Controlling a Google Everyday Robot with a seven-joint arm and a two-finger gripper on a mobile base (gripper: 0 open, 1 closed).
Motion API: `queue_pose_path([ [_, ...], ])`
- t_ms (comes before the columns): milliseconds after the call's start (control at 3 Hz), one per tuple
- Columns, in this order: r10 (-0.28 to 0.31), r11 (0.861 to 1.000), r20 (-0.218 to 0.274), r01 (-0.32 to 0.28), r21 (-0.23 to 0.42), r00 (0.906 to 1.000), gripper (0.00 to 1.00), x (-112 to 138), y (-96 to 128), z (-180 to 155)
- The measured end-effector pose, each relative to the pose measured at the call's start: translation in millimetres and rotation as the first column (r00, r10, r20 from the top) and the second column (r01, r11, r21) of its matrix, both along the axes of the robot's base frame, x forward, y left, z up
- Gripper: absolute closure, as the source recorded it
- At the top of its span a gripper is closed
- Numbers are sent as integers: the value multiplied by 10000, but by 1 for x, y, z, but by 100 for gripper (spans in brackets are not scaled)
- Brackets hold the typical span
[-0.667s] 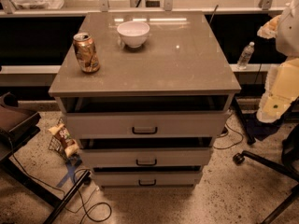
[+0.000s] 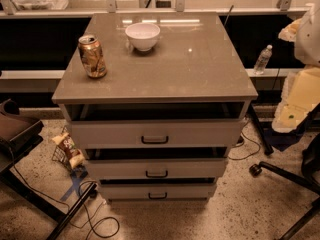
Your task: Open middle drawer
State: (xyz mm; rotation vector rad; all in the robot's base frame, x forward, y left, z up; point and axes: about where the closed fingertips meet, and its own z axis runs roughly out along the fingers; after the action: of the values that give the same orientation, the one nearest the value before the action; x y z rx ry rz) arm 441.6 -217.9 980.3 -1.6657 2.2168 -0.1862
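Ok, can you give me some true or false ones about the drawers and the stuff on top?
The can stands left of the bowl. True.
The bowl sits inside a drawer. False: it sits on the cabinet top.
The middle drawer has a black handle. True.
The claw grips that handle. False: the open claw is there, at the right edge, away from the drawers.
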Motion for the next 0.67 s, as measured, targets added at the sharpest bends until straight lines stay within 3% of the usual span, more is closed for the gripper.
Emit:
queue_pose_path([
  [333, -422, 9989, 496, 411, 220, 9979, 0, -15, -4, -24],
  [667, -853, 9922, 397, 812, 944, 9956, 0, -37, -12, -84],
])
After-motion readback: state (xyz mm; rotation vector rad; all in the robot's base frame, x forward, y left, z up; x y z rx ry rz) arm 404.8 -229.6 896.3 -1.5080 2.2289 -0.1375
